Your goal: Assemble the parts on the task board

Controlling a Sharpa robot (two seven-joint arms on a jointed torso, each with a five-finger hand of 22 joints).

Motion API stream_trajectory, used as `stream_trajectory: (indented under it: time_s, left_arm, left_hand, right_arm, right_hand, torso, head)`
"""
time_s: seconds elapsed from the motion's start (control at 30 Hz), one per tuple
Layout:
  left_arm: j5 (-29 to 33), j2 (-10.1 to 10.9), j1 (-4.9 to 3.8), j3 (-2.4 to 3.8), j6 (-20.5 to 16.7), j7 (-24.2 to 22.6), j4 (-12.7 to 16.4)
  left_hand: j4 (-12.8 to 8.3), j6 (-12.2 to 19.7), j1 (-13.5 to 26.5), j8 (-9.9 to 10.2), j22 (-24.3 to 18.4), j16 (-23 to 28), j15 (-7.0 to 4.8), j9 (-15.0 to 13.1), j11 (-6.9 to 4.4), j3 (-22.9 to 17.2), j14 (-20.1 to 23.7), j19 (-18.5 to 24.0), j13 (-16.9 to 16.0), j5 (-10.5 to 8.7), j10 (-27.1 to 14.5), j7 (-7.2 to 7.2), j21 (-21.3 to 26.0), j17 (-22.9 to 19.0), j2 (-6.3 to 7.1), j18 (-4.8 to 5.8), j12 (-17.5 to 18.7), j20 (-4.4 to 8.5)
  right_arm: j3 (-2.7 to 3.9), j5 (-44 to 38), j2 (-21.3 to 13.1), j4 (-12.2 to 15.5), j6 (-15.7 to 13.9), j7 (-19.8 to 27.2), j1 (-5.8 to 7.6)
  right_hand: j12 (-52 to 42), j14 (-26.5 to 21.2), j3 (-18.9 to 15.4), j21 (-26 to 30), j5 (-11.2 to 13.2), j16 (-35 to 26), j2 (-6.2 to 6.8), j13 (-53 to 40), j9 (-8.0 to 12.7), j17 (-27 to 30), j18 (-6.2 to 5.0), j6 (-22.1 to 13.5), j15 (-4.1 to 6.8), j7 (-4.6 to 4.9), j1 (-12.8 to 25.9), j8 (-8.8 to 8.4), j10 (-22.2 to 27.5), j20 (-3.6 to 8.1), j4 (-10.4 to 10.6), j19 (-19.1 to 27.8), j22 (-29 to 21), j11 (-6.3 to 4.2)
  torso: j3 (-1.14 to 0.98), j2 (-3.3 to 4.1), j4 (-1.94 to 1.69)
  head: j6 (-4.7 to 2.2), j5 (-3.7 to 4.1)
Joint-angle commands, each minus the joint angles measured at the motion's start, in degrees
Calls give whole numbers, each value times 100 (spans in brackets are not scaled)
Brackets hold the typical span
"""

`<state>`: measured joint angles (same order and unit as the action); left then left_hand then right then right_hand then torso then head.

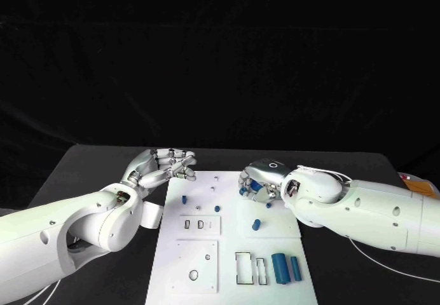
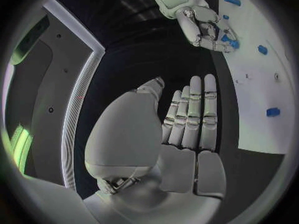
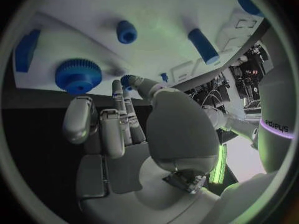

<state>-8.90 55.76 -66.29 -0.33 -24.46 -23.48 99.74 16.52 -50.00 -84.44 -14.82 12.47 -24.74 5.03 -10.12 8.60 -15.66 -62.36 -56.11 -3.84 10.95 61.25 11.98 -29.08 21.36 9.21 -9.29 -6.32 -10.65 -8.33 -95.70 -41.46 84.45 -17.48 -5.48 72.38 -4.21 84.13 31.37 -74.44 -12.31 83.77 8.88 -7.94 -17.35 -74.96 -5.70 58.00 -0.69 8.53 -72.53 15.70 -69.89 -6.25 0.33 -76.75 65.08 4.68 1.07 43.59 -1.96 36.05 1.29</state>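
Black surface (image 1: 101, 166), white task board (image 1: 231, 238) centred. Right hand (image 1: 259, 185) over board's far right edge, fingertips apparently pinching small blue part (image 3: 127, 79), probably to seat it. Left hand (image 1: 163, 166) released, fingers apart, waiting beside board's far left corner. Blue gear (image 3: 77, 75) beside right hand.

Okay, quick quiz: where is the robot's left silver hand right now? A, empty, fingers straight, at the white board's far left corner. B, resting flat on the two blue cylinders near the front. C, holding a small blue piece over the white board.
A: the left silver hand sits at the far left corner of the white task board, and its wrist view shows straight fingers holding nothing.
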Motion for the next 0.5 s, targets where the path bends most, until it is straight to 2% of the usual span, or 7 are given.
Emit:
stream_trajectory:
  time_s: [0.03,0.23,0.5]
  left_arm:
    - [0,-11,-10,6,108,-10,-37]
    - [89,-6,-19,6,73,-9,-143]
    - [155,-14,-27,5,70,-8,-162]
  left_hand:
    - [-13,20,18,17,10,-22,8,-10,9,-40,11,-29,-8,-32,-22,11,-23,11,7,-105,38,4]
    - [-20,19,6,18,15,-25,9,-11,10,-50,23,-23,-10,-31,-19,12,-32,22,2,-105,43,5]
    - [-23,17,-2,18,18,-25,10,-12,9,-56,31,-18,-11,-30,-14,11,-37,28,0,-104,45,5]
  right_arm:
    - [11,70,12,73,-478,-155,37]
    - [19,87,149,25,-768,-348,90]
    - [22,99,507,-238,-974,-483,107]
  right_hand:
    - [-8,343,-19,-21,15,45,-26,-8,-22,-117,71,16,36,-3,32,40,-30,-12,57,-36,9,6]
    - [2,344,-30,-20,52,54,-12,-10,-40,-126,70,8,36,-6,51,46,-27,-10,78,-32,9,5]
    - [8,345,-17,-23,84,61,-18,-12,-56,-133,70,7,40,-14,34,54,-29,-7,78,-31,15,-1]
  torso:
    - [-1,3,1]
    - [-17,28,-3]
    - [-7,38,-13]
  head:
    - [-52,-7]
    - [-82,-20]
    - [-100,-23]
